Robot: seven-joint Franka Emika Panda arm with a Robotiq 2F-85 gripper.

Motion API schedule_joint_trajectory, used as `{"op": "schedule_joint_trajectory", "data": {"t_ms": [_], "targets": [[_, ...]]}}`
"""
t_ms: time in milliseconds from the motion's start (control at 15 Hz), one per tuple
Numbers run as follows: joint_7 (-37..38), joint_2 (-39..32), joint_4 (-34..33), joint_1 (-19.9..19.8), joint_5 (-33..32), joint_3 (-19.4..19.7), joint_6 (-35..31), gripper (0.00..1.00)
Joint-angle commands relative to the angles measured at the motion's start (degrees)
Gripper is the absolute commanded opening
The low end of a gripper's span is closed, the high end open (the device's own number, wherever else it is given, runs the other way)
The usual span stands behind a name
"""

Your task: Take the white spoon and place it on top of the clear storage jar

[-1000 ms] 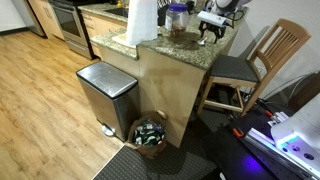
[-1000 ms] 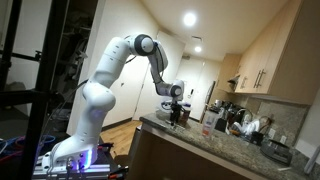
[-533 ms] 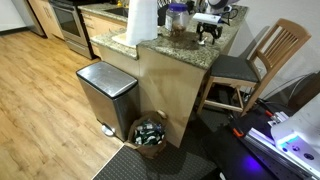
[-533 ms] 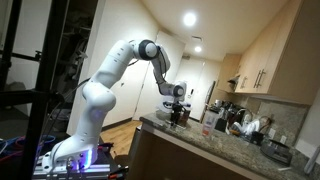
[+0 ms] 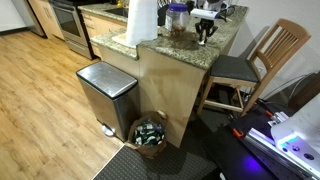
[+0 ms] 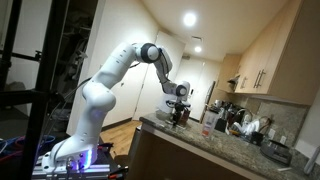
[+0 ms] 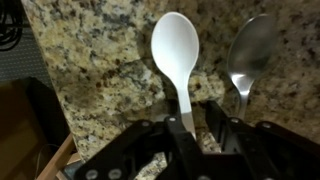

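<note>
The white spoon (image 7: 176, 50) lies on the speckled granite counter (image 7: 100, 60), bowl away from me, in the wrist view. Its slim handle runs back between my gripper's (image 7: 196, 118) two black fingers. The handle lies against one finger, and a strip of granite shows between it and the other, so the jaws stand narrowed but open. In both exterior views the gripper (image 5: 205, 30) (image 6: 180, 115) points down at the counter. The clear storage jar (image 5: 177, 19) with its bluish lid stands just beside it. The spoon shows only as a small white patch in exterior view 1.
A metal spoon (image 7: 250, 50) lies right beside the white one. A tall white paper roll (image 5: 142, 22) stands near the jar. Below the counter are a steel bin (image 5: 107, 95), a basket (image 5: 150, 133) and a wooden chair (image 5: 262, 60).
The gripper has come down to the counter next to the jar. Its jaws have narrowed around the spoon's handle.
</note>
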State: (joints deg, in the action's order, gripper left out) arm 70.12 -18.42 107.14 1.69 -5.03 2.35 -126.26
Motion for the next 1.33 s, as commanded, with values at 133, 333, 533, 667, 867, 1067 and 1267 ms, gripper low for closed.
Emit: {"op": "schedule_joint_trajectory", "data": {"t_ms": [133, 333, 533, 667, 867, 1067, 1267], "targets": [[-2.2, 0.7, 4.1, -0.4, 3.0, 1.5, -4.3, 0.0], [-0.9, 6.3, 8.7, 0.3, -0.1, 2.5, -4.6, 0.01], [-0.2, 13.9, 14.2, 0.4, -5.2, 3.5, -3.0, 0.01], [-1.0, 20.9, 18.6, -0.2, -6.8, 3.0, -4.6, 0.01], [-3.7, 31.2, 23.4, -1.4, -3.9, 1.4, -8.5, 0.01], [-4.6, 30.8, 20.8, -2.6, -1.2, -0.3, -6.9, 0.03], [-7.0, 37.6, 25.2, -3.0, 1.5, -1.1, -7.7, 0.01]]}}
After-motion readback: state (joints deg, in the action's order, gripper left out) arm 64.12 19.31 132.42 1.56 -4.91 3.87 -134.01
